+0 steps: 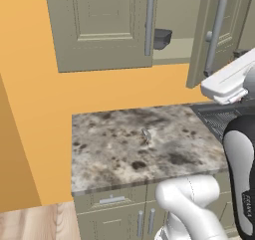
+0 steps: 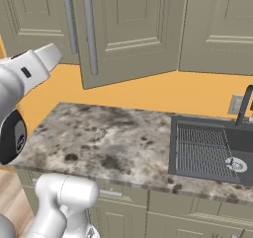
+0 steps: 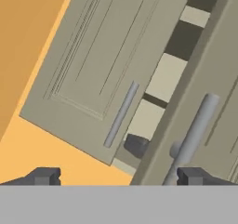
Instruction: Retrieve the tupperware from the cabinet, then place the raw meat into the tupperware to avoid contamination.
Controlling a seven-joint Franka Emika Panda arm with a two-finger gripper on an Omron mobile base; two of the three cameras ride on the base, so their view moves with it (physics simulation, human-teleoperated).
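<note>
A: Claw (image 3: 116,176)?
B: Jaws wide, holding nothing. Cabinet (image 3: 93,65) ahead, two doors ajar, two bar handles.
A: Tub?
B: One tub (image 3: 136,145) on the shelf in the gap, well beyond the fingertips; right door's handle (image 3: 195,130) close beside.

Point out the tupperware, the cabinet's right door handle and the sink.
tupperware (image 1: 162,38): left base view, its dark side wall showing in the gap between the doors.
right door handle (image 1: 216,33): left base view, middle of the grey bar.
sink (image 2: 207,150): right base view, ribbed basin floor.
</note>
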